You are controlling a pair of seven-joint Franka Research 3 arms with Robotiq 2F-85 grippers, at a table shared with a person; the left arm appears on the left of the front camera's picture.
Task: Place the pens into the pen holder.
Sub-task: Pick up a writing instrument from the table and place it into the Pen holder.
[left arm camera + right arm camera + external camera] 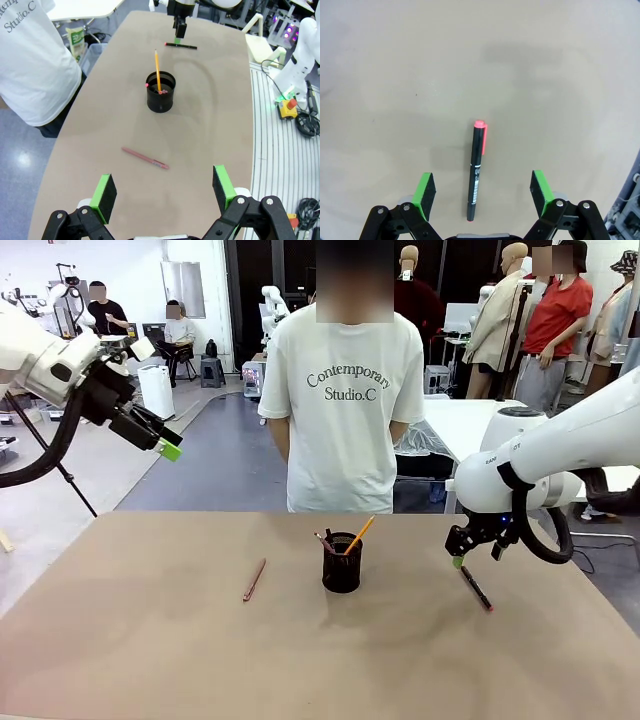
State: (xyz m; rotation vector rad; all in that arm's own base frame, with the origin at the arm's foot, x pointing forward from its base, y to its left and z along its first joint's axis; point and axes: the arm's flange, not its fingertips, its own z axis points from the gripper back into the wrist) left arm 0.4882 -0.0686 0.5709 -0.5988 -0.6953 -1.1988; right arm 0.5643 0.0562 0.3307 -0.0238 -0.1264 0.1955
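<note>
The black mesh pen holder (341,568) (160,95) stands mid-table with an orange-yellow pencil (359,535) (157,67) leaning in it, beside another red-ended stick. A reddish-brown pen (254,580) (145,157) lies flat to the holder's left. A black pen with a red cap (476,588) (477,167) (180,45) lies to its right. My right gripper (458,558) (481,192) hovers open just over this pen, and its fingers (424,194) straddle the pen without touching it. My left gripper (165,445) (162,192) hangs open and empty, high above the table's left edge.
A person in a white T-shirt (345,405) stands at the far side of the brown table (150,660), hands behind the back. In the left wrist view, cables and a red-buttoned box (287,107) lie on a ribbed metal bench top past the table edge.
</note>
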